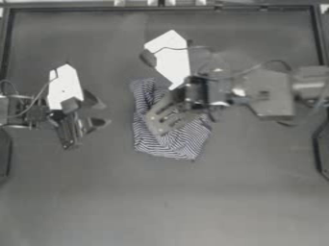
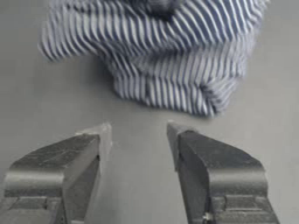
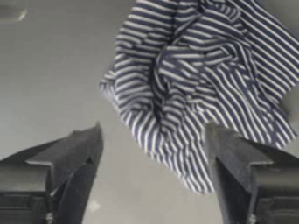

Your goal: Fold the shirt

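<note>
Shirt (image 1: 168, 129) fabric lay bunched in a crumpled heap near the middle of the dark counter (image 1: 193, 202), its fine navy-and-white stripes running in several directions across the folds. The right pincer (image 1: 160, 117) had reached in from the right side and hung over the heap, its arm crossing the upper part of the cloth in the top view. In the right wrist view the right pincer (image 3: 153, 140) stood wide, its two dark jaws well apart with nothing between them; the rumpled shirt (image 3: 198, 92) lay beyond the tips, one jaw overlapping the edge of the cloth and the other over bare counter. Whether either tip touched the fabric could not be told. The left pincer (image 1: 72, 129) sat near the left side of the counter, well apart from the shirt in the top view. In the left wrist view the left pincer (image 2: 139, 135) was also spread, holding nothing, with bare counter (image 2: 140, 192) between its jaws and the shirt (image 2: 169, 57) lying farther off ahead of the tips, a folded corner of it pointing toward the pincer. The shirt rested flat on the counter, no part of it lifted.
</note>
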